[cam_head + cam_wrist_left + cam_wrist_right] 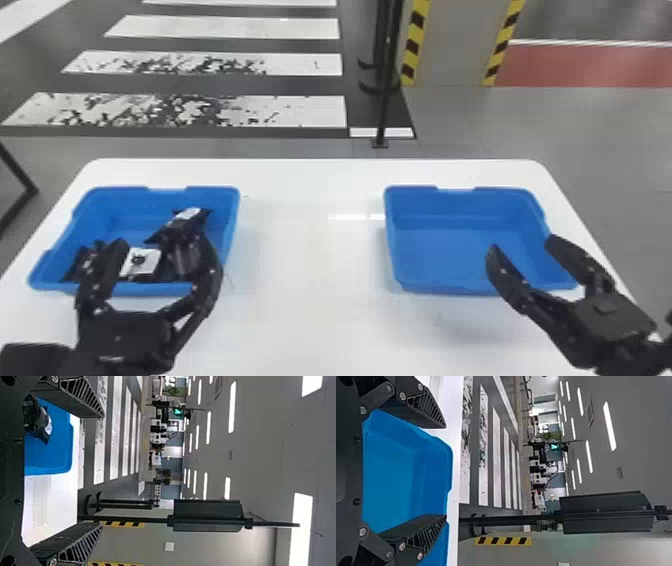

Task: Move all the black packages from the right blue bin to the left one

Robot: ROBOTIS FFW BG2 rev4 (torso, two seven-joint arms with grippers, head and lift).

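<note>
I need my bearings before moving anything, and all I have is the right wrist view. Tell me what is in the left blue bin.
Observer: The head view shows black packages in the left blue bin, one of them with a white label facing up.

Operator: Copy. Give me the left gripper: where it is, and whether it has hold of a package.

Observer: The left gripper is at the near side of that bin, its fingers spread wide with nothing clamped between them.
</note>
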